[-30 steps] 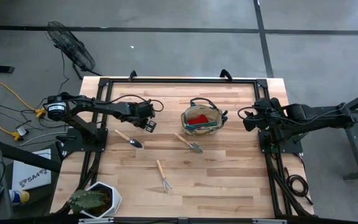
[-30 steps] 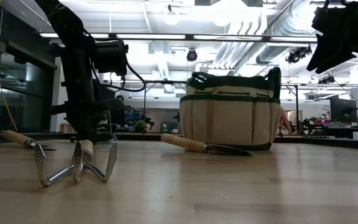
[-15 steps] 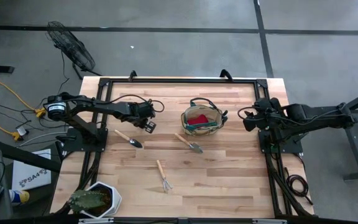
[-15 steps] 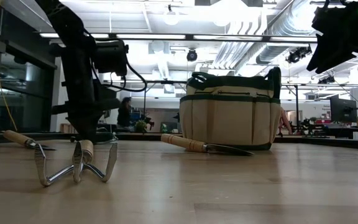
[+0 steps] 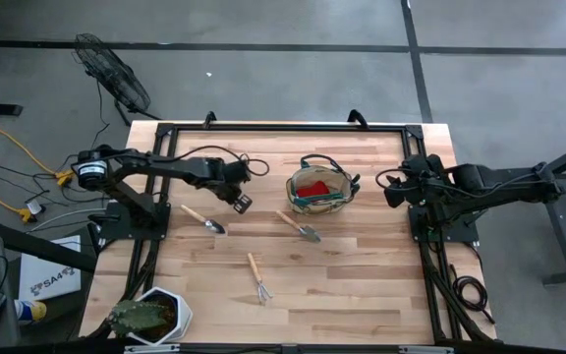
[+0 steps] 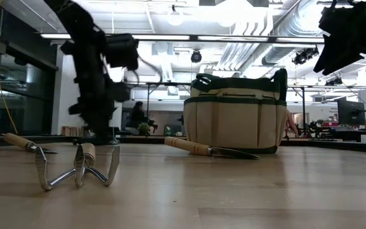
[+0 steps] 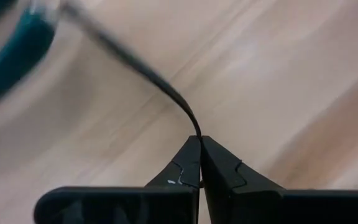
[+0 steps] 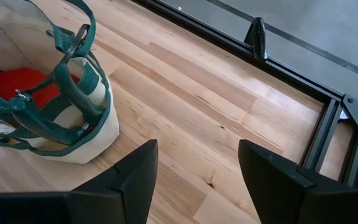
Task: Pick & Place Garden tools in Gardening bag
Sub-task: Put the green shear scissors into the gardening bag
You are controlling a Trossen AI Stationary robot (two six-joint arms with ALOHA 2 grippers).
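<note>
- Left tool (image 5: 242,204) has slid a little toward 4 o'clock on the high view since a second ago, and its arm has swung with it. Tools, bag and right arm sit where they were.
- Left tool is clenched, tips pressed together with no tool held. A thin dark strand (image 7: 135,65) runs out from the tips in the left wrist view; I can't tell what it is or whether it's pinched.
- Right tool (image 5: 389,189) is parked at the table's (image 5: 362,285) 3 o'clock edge with its jaws spread and empty, looking at the bag.
- Khaki fabric gardening bag with dark green trim and straps (image 5: 319,187) stands upright, back of centre, with a small red lump (image 5: 312,187) already inside.
- Three tools are left on the wood:
  - wooden-handled metal trowel (image 5: 202,218)
  - second wooden-handled trowel (image 5: 298,226), just in front of the bag
  - wooden-handled pronged rake (image 5: 257,277), nearer the front edge
- I don't see any shears.
- Key relation: the first trowel lies near the left tool, at about 8 o'clock from it. Its long axis runs 10 to 4, with the handle at the 10 end.
- Left arm is clearly the nearer one, so my call is that it needs to unclench, then drop onto that handle with its jaws across the axis.
- From there the bag is at roughly 3 o'clock.
- White hexagonal pot with a green plant (image 5: 155,317) at the 7 o'clock corner isn't part of the job.
</note>
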